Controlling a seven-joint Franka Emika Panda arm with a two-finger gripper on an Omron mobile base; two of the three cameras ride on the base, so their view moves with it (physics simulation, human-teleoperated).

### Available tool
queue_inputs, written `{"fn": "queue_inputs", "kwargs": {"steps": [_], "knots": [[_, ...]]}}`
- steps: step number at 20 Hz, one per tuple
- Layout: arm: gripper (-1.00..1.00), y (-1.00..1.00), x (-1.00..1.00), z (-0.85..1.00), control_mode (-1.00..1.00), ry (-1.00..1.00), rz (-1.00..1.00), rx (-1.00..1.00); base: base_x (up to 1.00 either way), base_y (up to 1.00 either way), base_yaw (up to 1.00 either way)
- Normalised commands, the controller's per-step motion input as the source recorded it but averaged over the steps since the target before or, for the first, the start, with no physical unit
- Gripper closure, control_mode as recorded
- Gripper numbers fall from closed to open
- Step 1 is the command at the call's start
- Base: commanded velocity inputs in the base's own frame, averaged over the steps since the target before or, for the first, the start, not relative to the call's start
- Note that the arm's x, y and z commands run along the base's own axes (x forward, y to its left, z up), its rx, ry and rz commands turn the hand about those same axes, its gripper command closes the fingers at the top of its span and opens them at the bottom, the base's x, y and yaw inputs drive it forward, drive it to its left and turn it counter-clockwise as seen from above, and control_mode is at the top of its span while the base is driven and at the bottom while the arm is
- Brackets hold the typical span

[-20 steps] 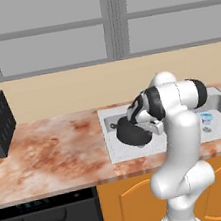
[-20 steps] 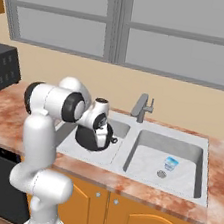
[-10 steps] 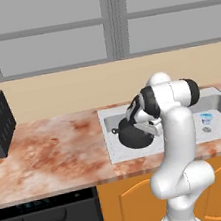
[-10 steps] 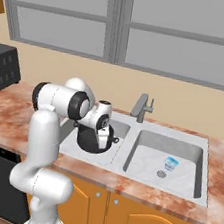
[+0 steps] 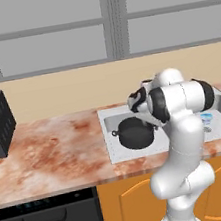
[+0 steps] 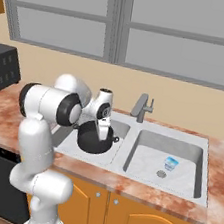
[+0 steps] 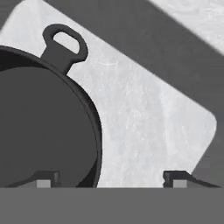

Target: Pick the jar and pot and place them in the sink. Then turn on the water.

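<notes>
One black pot (image 5: 134, 133) resting in the sink's (image 6: 193, 193) left basin at frame centre, gripper (image 7: 109, 178) above its rim, jaws released, jar (image 6: 171, 164) in the right basin.

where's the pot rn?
The pot sits in the sink's left basin in the right base view, directly under the gripper, left of the faucet. The jar lies in the other basin.

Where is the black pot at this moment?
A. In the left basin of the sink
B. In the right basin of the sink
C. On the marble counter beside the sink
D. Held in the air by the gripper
A: the pot sits in the left basin of the sink, and the gripper is open around its rim.
</notes>
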Motion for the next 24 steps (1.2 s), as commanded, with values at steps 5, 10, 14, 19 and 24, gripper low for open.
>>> {"fn": "queue_inputs", "kwargs": {"steps": [5, 10, 14, 19, 24], "knots": [[-1.0, -0.06, -0.74, 0.84, -1.0, -0.01, 0.01, 0.0, 0.0, 0.0, 0.0], [-1.0, -0.04, -0.89, 0.66, -1.0, 0.0, 0.11, -0.1, 0.0, 0.0, 0.0], [-1.0, -0.09, -0.94, 0.39, -1.0, -0.05, 0.36, -0.04, 0.0, 0.0, 0.0], [-1.0, -0.08, -0.84, 0.5, -1.0, -0.08, 0.31, 0.0, 0.0, 0.0, 0.0], [-1.0, 0.0, -0.66, 0.81, -1.0, 0.0, 0.19, 0.0, 0.0, 0.0, 0.0]]}}
